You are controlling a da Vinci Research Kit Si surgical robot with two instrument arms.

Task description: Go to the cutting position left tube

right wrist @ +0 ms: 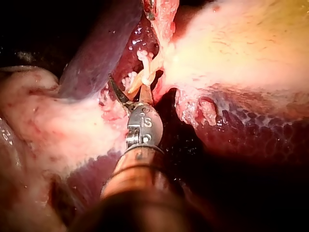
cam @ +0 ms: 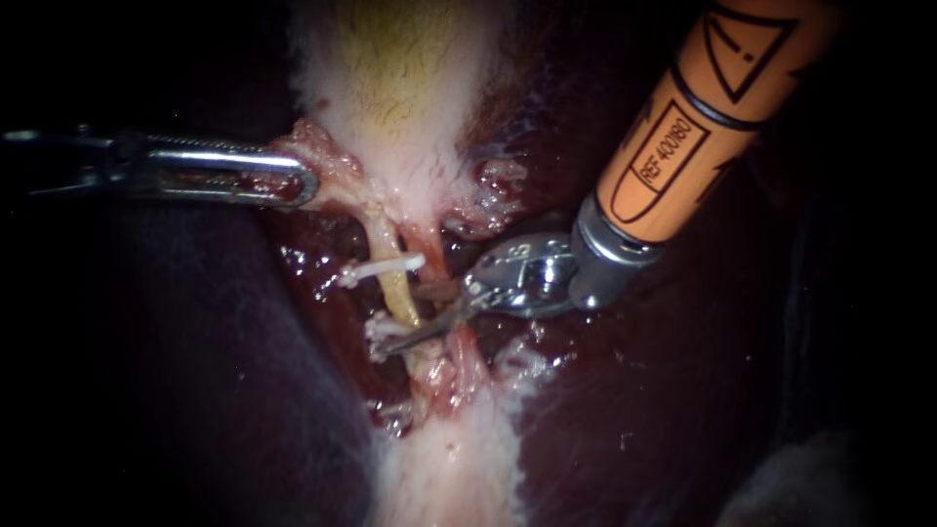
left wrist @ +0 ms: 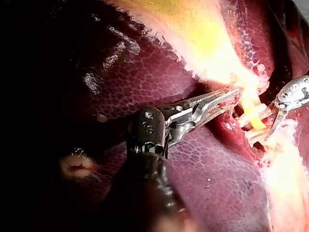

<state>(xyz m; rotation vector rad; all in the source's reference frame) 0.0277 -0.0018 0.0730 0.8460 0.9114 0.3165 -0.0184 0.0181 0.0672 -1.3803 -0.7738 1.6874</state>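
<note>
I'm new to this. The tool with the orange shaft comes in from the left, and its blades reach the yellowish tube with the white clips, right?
Not quite. The endoscope view shows the right instrument, the one with the orange shaft, coming in from the upper right, not the left. The rest holds: its blades reach the yellowish tube with the white clips.

Polished, shiny metal on left instrument [cam: 293, 183] and tip of right instrument [cam: 395, 320]; matt orange sleeve [cam: 703, 117]; wet, glossy liver [cam: 634, 410]; white plastic clip [cam: 386, 266].

Tube [cam: 398, 293] — narrow gap between clips [cam: 386, 267]
</note>
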